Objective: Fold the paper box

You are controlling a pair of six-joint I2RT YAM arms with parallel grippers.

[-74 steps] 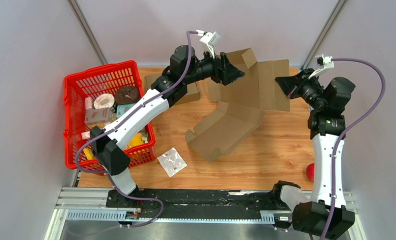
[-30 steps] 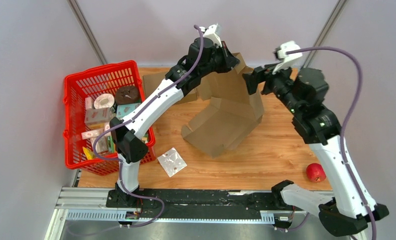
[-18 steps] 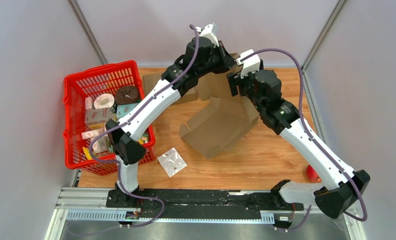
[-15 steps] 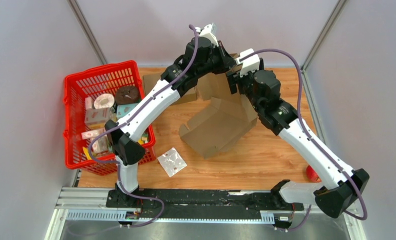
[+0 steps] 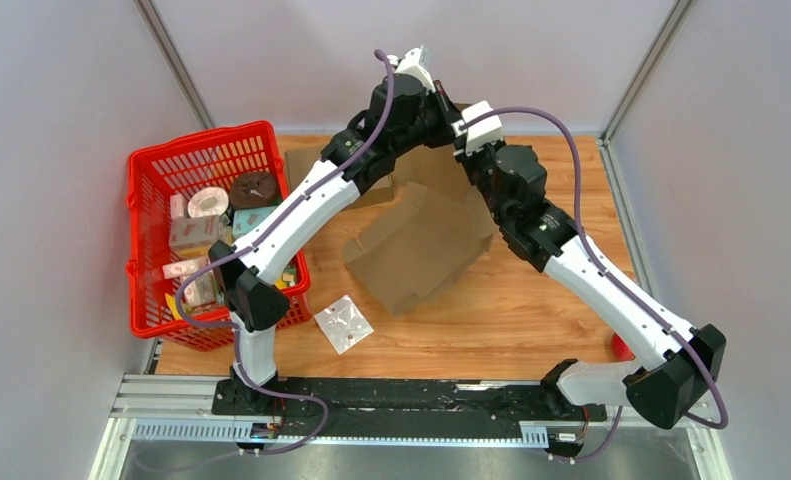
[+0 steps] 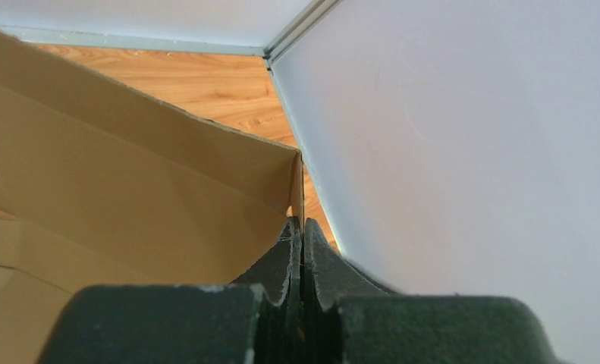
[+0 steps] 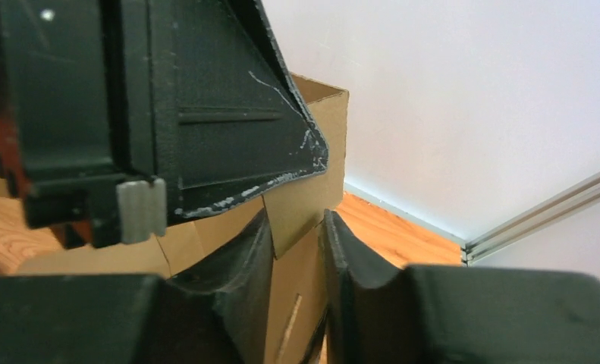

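Note:
The brown paper box [image 5: 416,245] stands half-opened on the wooden table, its upper panel lifted toward the back wall. My left gripper [image 5: 439,108] is shut on the thin top edge of that panel [image 6: 130,189], and its fingertips [image 6: 303,227] pinch the cardboard corner. My right gripper [image 5: 461,133] sits right beside it at the same top edge. In the right wrist view its jaws [image 7: 296,227] straddle a small cardboard flap [image 7: 304,205] with a narrow gap still showing. The left gripper's black body [image 7: 205,114] fills the upper left of that view.
A red basket [image 5: 146,165] holding several items stands at the left. A silver packet [image 5: 343,323] lies near the front. A red apple [image 5: 619,345] peeks out behind the right arm. Another cardboard piece [image 5: 303,160] lies under the left arm. The back wall is close behind both grippers.
My right arm swung left from the table's right side to the box's top edge, and its jaws narrowed around the flap. The box slid left. The left gripper closed on the panel.

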